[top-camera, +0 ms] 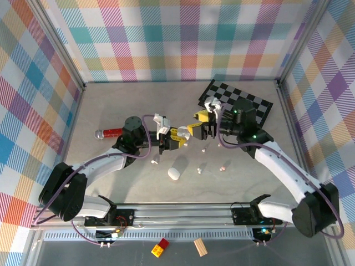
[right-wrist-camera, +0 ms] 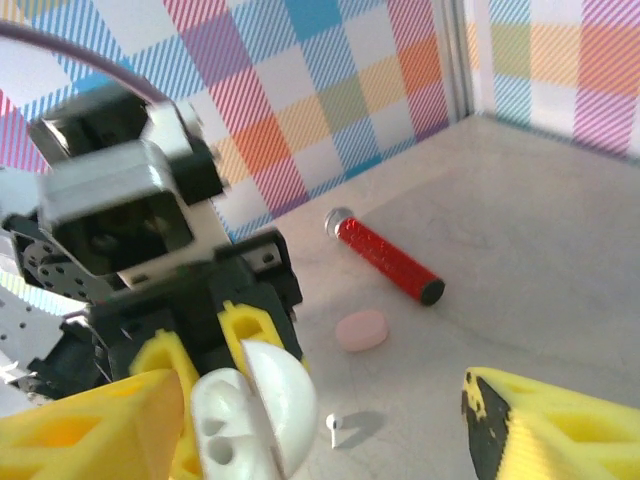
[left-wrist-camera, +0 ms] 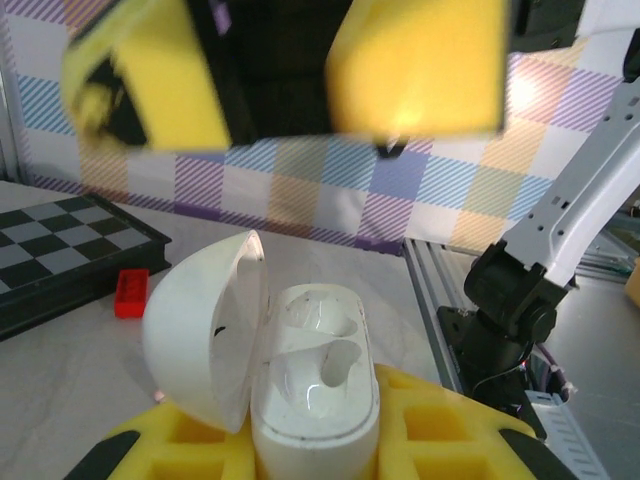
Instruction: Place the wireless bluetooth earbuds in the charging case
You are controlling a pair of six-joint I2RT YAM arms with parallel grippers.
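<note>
Earbuds, tiny white plastic buds loose on the grey surface, look light, hard and slippery, best pinched across the stem; left hand grasps the open white pebble-shaped charging case, right hand stands released just beside it.

The charging case in the left gripper's yellow fingers is glossy white; the right gripper facing it is yellow and black. Behind the left gripper lie a glittery red, silver-capped tube and a pale pink case; behind the right, a black-and-white chequered board.
</note>
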